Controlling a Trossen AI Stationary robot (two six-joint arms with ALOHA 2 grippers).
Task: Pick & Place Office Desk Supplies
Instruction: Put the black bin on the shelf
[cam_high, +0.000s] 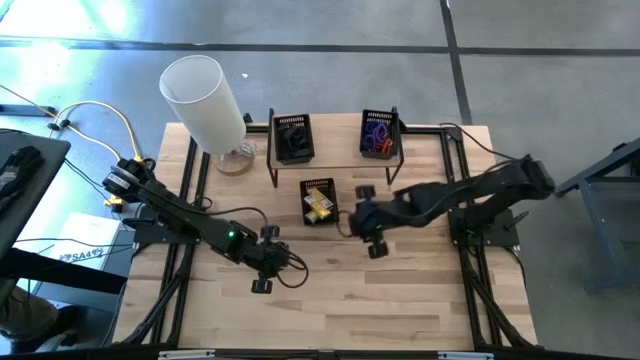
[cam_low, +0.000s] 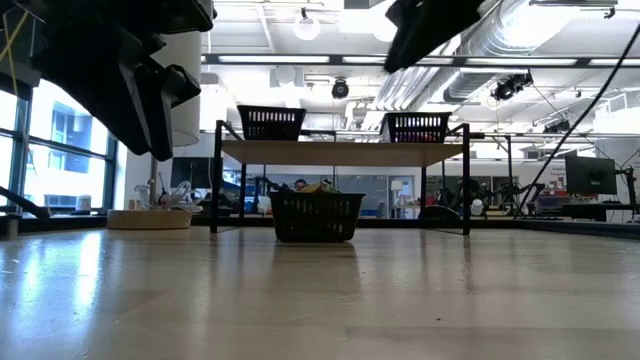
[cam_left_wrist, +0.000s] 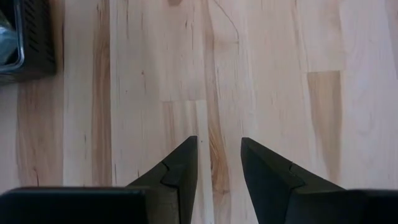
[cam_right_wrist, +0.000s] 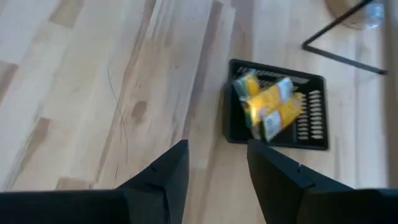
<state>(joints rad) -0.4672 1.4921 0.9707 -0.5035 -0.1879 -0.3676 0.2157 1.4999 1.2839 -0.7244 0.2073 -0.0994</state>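
Observation:
A black mesh basket (cam_high: 319, 200) with yellow and white blocks (cam_right_wrist: 273, 106) stands on the table's middle, below a raised shelf (cam_high: 340, 160). On the shelf, one basket (cam_high: 293, 138) holds black clip-like pieces and another (cam_high: 380, 133) holds purple and orange band loops. My right gripper (cam_high: 348, 222) hovers open just right of the table basket, above the bare wood (cam_right_wrist: 217, 149). My left gripper (cam_high: 290, 263) hangs open over bare wood nearer the front (cam_left_wrist: 219, 146), with the basket's corner (cam_left_wrist: 25, 37) beyond it. Neither holds anything.
A tall white cylinder (cam_high: 205, 100) stands on a round base at the table's far left corner. The shelf's black legs (cam_low: 215, 180) stand either side of the table basket (cam_low: 317, 215). Bare wood (cam_high: 400, 300) stretches along the near half.

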